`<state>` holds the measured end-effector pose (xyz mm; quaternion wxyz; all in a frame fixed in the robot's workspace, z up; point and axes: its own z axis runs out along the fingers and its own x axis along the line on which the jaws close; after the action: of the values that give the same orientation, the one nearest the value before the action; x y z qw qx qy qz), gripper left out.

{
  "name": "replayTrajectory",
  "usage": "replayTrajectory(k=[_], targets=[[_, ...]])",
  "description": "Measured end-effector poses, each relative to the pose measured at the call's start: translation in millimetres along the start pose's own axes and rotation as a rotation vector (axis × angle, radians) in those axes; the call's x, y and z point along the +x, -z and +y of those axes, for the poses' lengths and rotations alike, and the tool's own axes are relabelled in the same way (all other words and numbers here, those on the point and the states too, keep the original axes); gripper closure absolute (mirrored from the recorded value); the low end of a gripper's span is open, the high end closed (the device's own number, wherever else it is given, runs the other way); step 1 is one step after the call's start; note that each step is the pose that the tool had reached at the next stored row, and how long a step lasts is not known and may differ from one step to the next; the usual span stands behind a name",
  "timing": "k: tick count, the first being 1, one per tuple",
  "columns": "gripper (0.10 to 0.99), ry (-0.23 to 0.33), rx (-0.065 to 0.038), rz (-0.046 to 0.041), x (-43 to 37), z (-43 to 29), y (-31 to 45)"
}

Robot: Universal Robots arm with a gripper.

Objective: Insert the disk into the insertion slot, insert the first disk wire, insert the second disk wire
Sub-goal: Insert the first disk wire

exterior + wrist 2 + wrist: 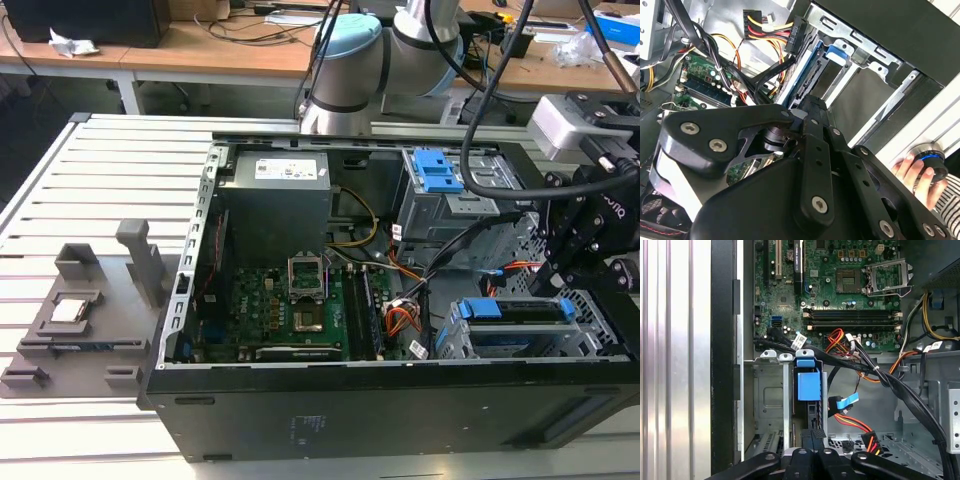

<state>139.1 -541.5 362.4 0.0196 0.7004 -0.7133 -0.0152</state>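
Disk (pixel 808 385) stands edge-on in insertion slot (pixel 767 395), blue carrier showing. Your tool (pixel 812 434) closed, empty, tips at disk's edge. Risk: wire bundle (pixel 890 382) close beside; off-centre push could snag it or skew disk.

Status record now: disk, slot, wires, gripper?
disk: blue-framed, seated in the insertion slot
insertion slot: low silver cage, at the exterior view's right
power connector: red, yellow, black wires; loose, not on the disk
gripper: close over the disk's connector edge
hand: on a blue-ringed knob
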Motion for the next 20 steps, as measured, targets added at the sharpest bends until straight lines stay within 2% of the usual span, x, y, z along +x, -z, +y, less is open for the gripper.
replayTrajectory(k=[3,4,5,6,7,9,12,17,20], targets=[[0.973,0.0,0.0,0.0,0.0,0.0,0.0],[0.918,0.0,0.0,0.0,0.0,0.0,0.0],[0.918,0.0,0.0,0.0,0.0,-0.1,0.0],[0.851,0.0,0.0,0.0001,0.0,-0.1,0.0],[0.725,0.0,0.0,0.0,0.0,-0.1,0.0],[0.725,0.003,0.0,0.0,-0.4,-0.3,-0.1],[0.725,0.07,0.0,0.0034,-0.6,-0.4,0.0],[0.725,0.219,0.001,0.0108,-0.6,-0.4,0.0],[0.725,0.259,0.002,0.0128,-0.6,-0.4,0.1]])
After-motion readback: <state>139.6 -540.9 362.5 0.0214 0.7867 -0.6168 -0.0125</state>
